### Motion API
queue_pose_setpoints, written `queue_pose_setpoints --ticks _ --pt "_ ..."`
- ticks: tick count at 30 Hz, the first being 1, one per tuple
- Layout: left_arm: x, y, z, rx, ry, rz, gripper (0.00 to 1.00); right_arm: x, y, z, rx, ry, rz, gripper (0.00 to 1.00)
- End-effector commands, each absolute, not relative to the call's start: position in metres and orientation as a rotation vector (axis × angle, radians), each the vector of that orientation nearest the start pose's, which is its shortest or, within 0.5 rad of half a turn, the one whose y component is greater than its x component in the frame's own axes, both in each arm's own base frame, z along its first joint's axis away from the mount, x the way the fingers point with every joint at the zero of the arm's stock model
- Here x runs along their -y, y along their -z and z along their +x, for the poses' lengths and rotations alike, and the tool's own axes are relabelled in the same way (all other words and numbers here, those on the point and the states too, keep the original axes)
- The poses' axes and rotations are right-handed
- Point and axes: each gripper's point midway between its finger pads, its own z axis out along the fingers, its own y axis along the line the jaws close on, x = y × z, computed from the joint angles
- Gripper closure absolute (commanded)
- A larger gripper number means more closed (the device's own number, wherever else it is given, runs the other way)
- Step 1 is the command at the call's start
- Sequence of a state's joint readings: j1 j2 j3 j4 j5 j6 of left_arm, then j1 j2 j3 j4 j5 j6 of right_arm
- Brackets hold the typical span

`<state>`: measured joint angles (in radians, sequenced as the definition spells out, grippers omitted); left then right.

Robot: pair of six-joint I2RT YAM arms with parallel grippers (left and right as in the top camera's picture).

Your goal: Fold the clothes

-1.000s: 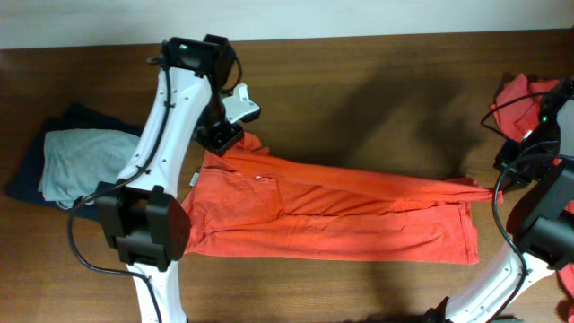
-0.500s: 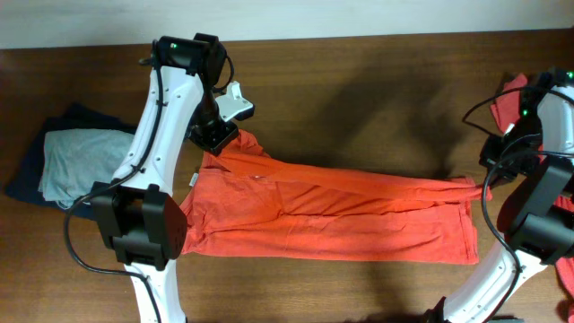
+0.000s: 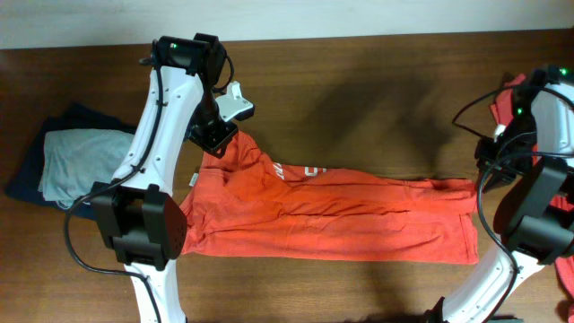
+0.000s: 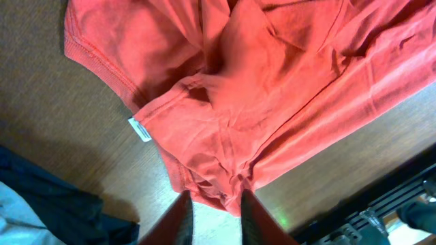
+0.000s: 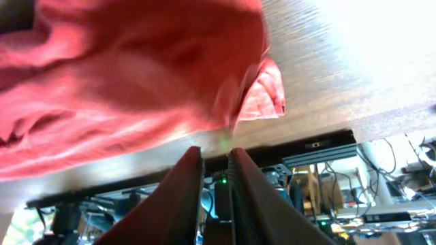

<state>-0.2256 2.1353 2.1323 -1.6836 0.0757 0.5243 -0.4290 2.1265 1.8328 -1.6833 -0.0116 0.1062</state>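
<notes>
My left hand (image 4: 214,216) hangs over the collar end of the orange-red T-shirt (image 3: 332,211). Its fingers are a little spread, and a fold of cloth lies well below their tips. My right hand (image 5: 216,178) is at the shirt's right end, fingers parted by a narrow gap, the hem just beyond them. The shirt lies stretched left to right across the middle of the tabletop (image 3: 359,81), with white print (image 3: 300,170) showing near the collar. A folded navy and grey pile (image 3: 72,161) sits at the left edge.
</notes>
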Motion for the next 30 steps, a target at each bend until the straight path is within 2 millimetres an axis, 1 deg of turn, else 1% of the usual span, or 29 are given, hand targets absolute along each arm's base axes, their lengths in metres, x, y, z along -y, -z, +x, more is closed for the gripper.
queue_pose_setpoints --ticks 1,3,6,9,10,11,12,14,15,17,18,20,22,23,25,26,27,29,30 --pt "0.096 -0.161 0.363 -2.997 0.164 1.175 0.70 0.123 -0.112 0.288 -3.377 -0.150 0.891 0.81" --pt "0.095 -0.167 0.362 -2.982 0.151 1.171 0.70 0.125 -0.111 0.289 -3.372 -0.150 0.897 0.80" --pt "0.095 -0.181 0.363 -2.935 0.135 1.157 0.64 0.125 -0.110 0.291 -3.359 -0.162 0.903 0.79" --pt "0.096 -0.201 0.366 -2.854 0.111 1.130 0.60 0.125 -0.109 0.299 -3.325 -0.189 0.893 0.79" --pt "0.097 -0.212 0.368 -2.807 0.097 1.114 0.60 0.119 -0.109 0.309 -3.285 -0.277 0.845 0.79" --pt "0.096 -0.221 0.370 -2.771 0.081 1.100 0.57 0.113 -0.111 0.319 -3.241 -0.360 0.803 0.79" --pt "0.093 -0.233 0.372 -2.744 0.041 1.051 0.53 0.107 -0.114 0.327 -3.199 -0.435 0.763 0.79" --pt "0.082 -0.256 0.375 -2.702 -0.061 0.916 0.53 0.094 -0.130 0.348 -3.072 -0.587 0.664 0.78" --pt "0.069 -0.280 0.377 -2.652 -0.158 0.782 0.48 0.089 -0.147 0.362 -2.966 -0.632 0.611 0.77" --pt "0.056 -0.309 0.374 -2.584 -0.235 0.624 0.44 0.087 -0.178 0.378 -2.822 -0.632 0.522 0.75" --pt "0.049 -0.327 0.370 -2.540 -0.257 0.546 0.43 0.086 -0.201 0.384 -2.737 -0.612 0.470 0.73" --pt "0.039 -0.356 0.360 -2.459 -0.255 0.418 0.27 0.087 -0.243 0.387 -2.601 -0.533 0.388 0.72" --pt "0.030 -0.380 0.347 -2.395 -0.233 0.312 0.18 0.084 -0.291 0.380 -2.462 -0.449 0.310 0.70" --pt "0.024 -0.389 0.341 -2.370 -0.224 0.258 0.17 0.081 -0.312 0.375 -2.403 -0.416 0.280 0.69" --pt "0.015 -0.400 0.331 -2.343 -0.198 0.168 0.14 0.074 -0.351 0.359 -2.296 -0.359 0.226 0.65" --pt "0.014 -0.401 0.326 -2.344 -0.177 0.155 0.13 0.070 -0.365 0.351 -2.258 -0.336 0.207 0.62" --pt "0.015 -0.400 0.323 -2.356 -0.149 0.159 0.07 0.067 -0.378 0.342 -2.226 -0.312 0.218 0.59" --pt "0.019 -0.390 0.320 -2.398 -0.098 0.175 0.07 0.065 -0.390 0.328 -2.195 -0.263 0.260 0.58" --pt "0.021 -0.383 0.321 -2.426 -0.079 0.185 0.07 0.064 -0.392 0.322 -2.192 -0.241 0.278 0.56"
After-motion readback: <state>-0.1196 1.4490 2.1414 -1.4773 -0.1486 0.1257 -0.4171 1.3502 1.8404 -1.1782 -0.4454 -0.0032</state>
